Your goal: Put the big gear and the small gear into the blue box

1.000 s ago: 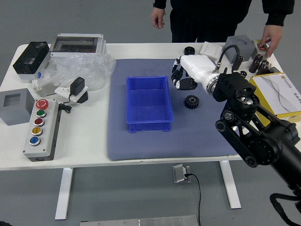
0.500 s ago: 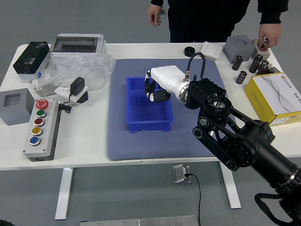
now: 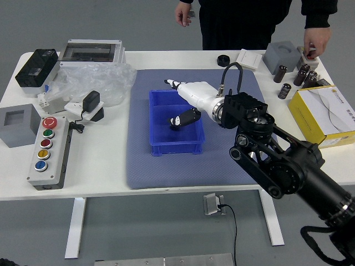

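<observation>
R hand open over blue box; one gear prob. in, second still to do

Right hand (image 3: 206, 96) is over the blue box (image 3: 176, 149), reaching in from the pic's right; fingers (image 3: 188, 117) are spread wide, one part of the hand up by the box's far rim, another low inside it; nothing seems gripped. A small dark part (image 3: 174, 127) shows in the box just under the lower tip, partly hidden; prob. a gear, but can't tell big or small, nor whether the tip touches it. No other gear shows clearly; the second may be behind the hand or forearm, on the blue mat (image 3: 161, 178); a black round thing (image 3: 223, 60) lies near the table's (image 3: 100, 180) far edge, ID unclear.

Step in hand, as I read it: release of one gear into the box; next move wants a straight lift w/ fingers kept wide, so the lower tip doesn't drag the part or catch the rim, then back out to find and grip the other gear.

Person at far side: one hand (image 3: 183, 14) hangs by the table, holding nothing visible; other hand (image 3: 317, 42) is at a small grey box (image 3: 308, 62), far right corner, apart from the work.
</observation>
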`<state>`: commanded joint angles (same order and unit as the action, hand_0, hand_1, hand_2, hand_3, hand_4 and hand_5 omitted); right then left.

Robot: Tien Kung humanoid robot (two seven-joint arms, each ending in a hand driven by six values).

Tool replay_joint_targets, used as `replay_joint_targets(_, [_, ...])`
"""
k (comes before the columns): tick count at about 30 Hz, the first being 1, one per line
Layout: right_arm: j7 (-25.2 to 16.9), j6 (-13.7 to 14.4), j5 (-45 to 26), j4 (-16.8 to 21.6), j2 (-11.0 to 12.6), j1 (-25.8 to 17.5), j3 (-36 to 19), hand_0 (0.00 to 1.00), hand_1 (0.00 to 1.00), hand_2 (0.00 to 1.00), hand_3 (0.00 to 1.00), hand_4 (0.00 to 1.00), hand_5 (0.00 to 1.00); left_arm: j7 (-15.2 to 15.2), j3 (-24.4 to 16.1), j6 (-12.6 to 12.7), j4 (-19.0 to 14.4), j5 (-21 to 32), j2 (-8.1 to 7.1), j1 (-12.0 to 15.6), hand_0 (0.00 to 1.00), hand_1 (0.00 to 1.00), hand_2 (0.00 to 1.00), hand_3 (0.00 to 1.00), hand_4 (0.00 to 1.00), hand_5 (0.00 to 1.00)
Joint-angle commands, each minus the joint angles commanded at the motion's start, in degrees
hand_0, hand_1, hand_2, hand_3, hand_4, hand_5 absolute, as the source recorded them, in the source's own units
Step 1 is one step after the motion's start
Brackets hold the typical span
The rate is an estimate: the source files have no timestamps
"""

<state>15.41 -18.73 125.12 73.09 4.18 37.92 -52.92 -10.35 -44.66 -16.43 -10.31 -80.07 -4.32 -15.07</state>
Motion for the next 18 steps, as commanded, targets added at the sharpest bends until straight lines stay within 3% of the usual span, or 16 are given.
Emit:
replay_joint_targets(9, [-0.37,1.24,-0.87,-0.42,5.05,-1.4,-3.64,0.812,0.781,0.91,0.97,0.856,0.435,0.06,-0.22,0.1,0.0,0.25,-0.12,-0.12,0.89,0.871,0.868,0.846,0.831,0.535])
replay_joint_targets(10, [-0.42,1.34,-0.91,-0.63,5.57,-1.55,-3.92,0.795,0.765,0.884,0.871,0.851,0.431,0.07,-0.28,0.11,0.0,0.24,-0.13,-0.14,0.889,0.87,0.867,0.847,0.832,0.532])
replay_joint_targets(15, [-0.69,1.66,-1.07,-2.15,7.59,-2.04,-4.61,0.795,0.765,0.884,0.871,0.851,0.431,0.05,-0.32,0.1,0.0,0.39,-0.07,-0.29,0.889,0.87,0.867,0.847,0.832,0.532])
replay_joint_targets(16, [-0.74,1.69,-1.1,-2.44,7.8,-2.07,-4.59,0.781,0.743,0.85,0.764,0.835,0.423,0.04,-0.31,0.1,0.0,0.43,-0.05,-0.31,0.889,0.87,0.868,0.847,0.83,0.528])
replay_joint_targets(18, [-0.86,1.72,-1.24,-3.31,8.17,-2.07,-4.37,0.781,0.743,0.85,0.764,0.835,0.423,0.02,-0.34,0.1,0.0,0.43,-0.04,-0.32,0.889,0.87,0.868,0.847,0.83,0.528])
